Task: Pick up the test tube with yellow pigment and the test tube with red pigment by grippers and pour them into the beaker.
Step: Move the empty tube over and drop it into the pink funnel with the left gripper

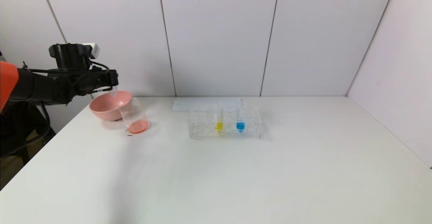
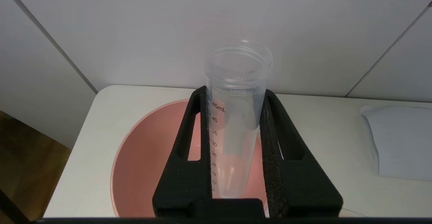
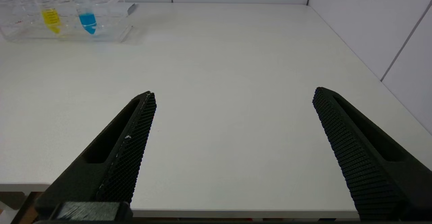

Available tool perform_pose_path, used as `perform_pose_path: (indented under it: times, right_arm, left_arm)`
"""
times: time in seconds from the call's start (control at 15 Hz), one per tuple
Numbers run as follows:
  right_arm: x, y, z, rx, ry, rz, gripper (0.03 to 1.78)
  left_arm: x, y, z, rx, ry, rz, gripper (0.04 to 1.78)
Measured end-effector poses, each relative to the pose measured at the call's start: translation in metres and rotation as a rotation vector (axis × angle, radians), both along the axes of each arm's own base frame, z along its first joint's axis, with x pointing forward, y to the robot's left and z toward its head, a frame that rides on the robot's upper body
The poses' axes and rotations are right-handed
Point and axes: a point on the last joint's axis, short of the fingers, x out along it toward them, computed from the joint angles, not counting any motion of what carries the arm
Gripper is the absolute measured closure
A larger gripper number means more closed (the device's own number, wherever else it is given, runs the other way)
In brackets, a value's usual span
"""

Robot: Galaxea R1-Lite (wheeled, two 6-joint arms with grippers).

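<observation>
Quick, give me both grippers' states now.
Left gripper: jaws closed on an emptied test tube, over the pink bowl.
Right gripper: jaws open, holding nothing.

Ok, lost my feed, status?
Left gripper shut on emptied test tube above pink bowl. Red liquid in beaker. Right gripper open, parked. Nothing obstructing.

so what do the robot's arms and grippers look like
The left arm is black with an orange section, loose black cables and a small white box on top. Left gripper and right gripper each have two black wedge-shaped fingers with slots and mesh-textured pads.
</observation>
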Motion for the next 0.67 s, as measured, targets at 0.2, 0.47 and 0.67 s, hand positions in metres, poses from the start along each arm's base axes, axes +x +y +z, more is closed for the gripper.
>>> perform_pose_path:
  times: [0.2,0.47,0.67]
  right_arm:
    - [0.000,0.000,0.000,0.000,0.000,0.000,0.11]
    - [0.000,0.000,0.000,0.000,0.000,0.000,0.11]
    - [0.000,0.000,0.000,0.000,0.000,0.000,0.11]
  left_arm:
    - [0.010,0.001,-0.008,-0.001,0.004,0.001,1.38]
    - [0.021,0.005,-0.019,-0.011,0.013,0.007,1.38]
    - [0.026,0.011,-0.027,-0.011,0.025,0.018,1.38]
